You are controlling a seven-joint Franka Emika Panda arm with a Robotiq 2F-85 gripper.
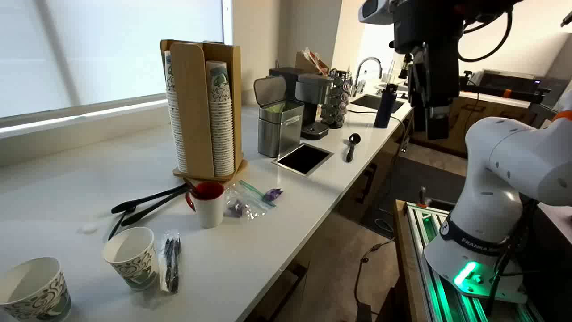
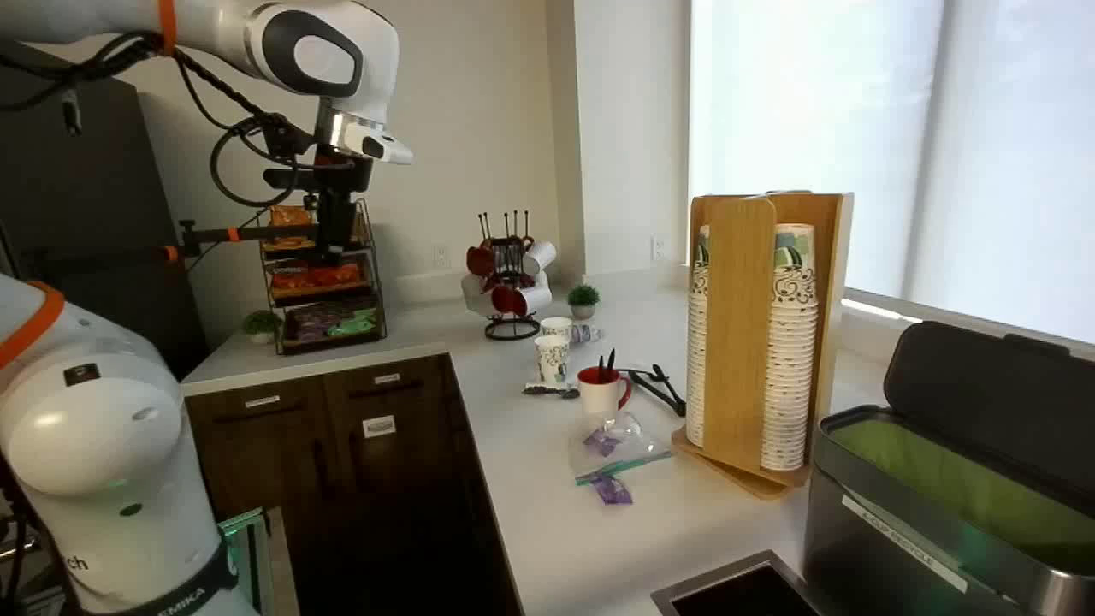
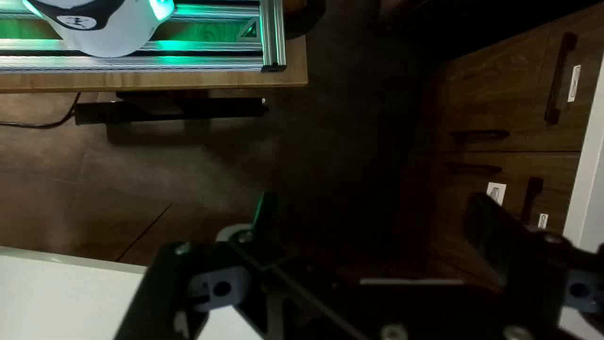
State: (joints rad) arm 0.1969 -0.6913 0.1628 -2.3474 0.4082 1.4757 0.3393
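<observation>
A black gripper (image 3: 375, 212) was held pointing down above the dark floor (image 3: 198, 174), between the robot's base (image 3: 108, 42) and a white counter (image 3: 61, 293). Any lowering was judged best done slowly and straight, with the counter's edge given room; near the two paper cups (image 1: 137, 267), a high, level path seemed called for, since such light things could easily be tipped. In the wrist view the jaws were seen spread wide apart, with nothing held between the fingers (image 3: 493, 231) and nothing touched. There, the counter seemed to lie nearest. In an exterior view a snack rack (image 2: 334, 344) was seen behind the gripper, though how far behind could not be told. On the counter, well apart from the gripper, a red-lined white mug (image 1: 210, 212) and a zip bag (image 1: 250, 203) were set just beside each other.
</observation>
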